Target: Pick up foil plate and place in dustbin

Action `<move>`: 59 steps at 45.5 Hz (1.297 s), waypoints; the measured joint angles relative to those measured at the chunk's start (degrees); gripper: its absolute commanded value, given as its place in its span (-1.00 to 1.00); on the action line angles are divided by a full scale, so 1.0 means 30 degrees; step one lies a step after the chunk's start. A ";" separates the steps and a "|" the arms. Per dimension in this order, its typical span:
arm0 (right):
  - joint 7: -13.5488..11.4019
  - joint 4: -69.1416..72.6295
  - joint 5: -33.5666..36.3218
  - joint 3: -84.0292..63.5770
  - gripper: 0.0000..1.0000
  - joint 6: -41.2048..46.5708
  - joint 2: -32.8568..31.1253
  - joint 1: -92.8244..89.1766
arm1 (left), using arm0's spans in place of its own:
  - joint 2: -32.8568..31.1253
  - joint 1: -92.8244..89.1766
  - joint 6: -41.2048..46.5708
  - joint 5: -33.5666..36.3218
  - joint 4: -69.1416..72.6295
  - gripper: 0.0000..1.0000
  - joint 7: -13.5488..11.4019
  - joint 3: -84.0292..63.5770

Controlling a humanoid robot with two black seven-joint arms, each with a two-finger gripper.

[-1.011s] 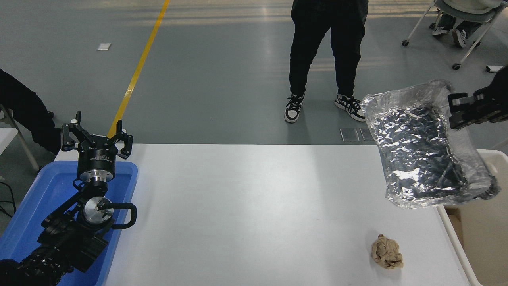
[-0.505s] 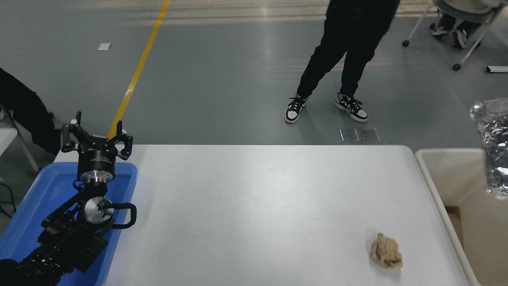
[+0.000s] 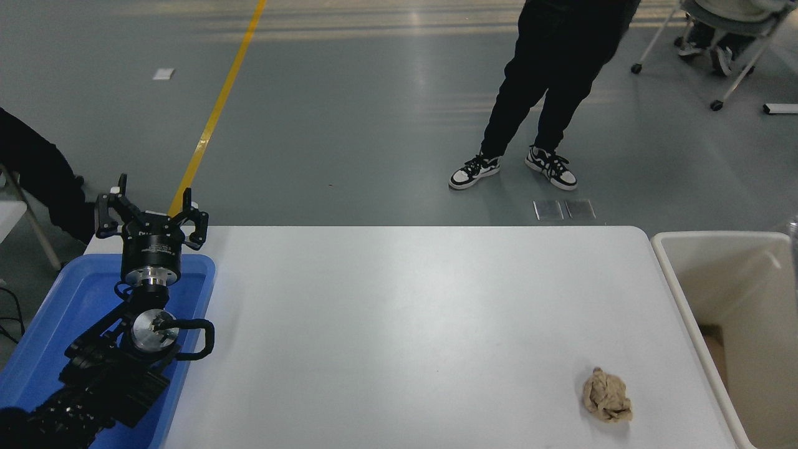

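The foil plate is almost wholly out of view; only a faint shiny sliver (image 3: 793, 234) shows at the picture's right edge, above the dustbin. The cream dustbin (image 3: 676, 274) stands against the table's right end, and its deep inside looks bare where I can see it. My right arm and gripper are out of view. My left gripper (image 3: 151, 209) is parked at the lower left over the blue bin, open and empty.
A crumpled brown paper ball (image 3: 607, 395) lies near the table's front right corner. A blue plastic bin (image 3: 62, 299) sits under the left arm. A person's legs (image 3: 542, 93) stand beyond the table's far edge. A wheeled chair (image 3: 729, 37) is at the top right.
The right gripper carried the foil plate rightward over the dustbin and out of the picture. The person beyond the table leaned to the right. The left arm has not moved.
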 measured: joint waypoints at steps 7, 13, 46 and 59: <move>-0.0166 -0.1487 0.1377 0.0591 -1.00 -0.1125 0.1384 -0.2499 | -0.0003 0.0007 0.0005 0.0006 -0.0003 0.98 0.0001 -0.0005; -0.0309 -0.2316 0.1964 0.0808 -1.00 -0.1791 0.2291 -0.3742 | -0.0002 0.0005 0.0006 -0.0001 -0.0005 0.98 0.0000 -0.0014; -0.0407 0.2048 0.1050 -0.0517 1.00 -0.2628 0.2036 -0.0180 | 0.0002 0.0004 0.0002 0.0014 -0.0004 0.98 0.0003 -0.0001; -0.0418 1.0494 0.0076 -0.4000 1.00 -0.0853 0.0233 0.8601 | -0.0001 -0.0004 -0.0027 0.0047 -0.0006 0.98 0.0027 0.0004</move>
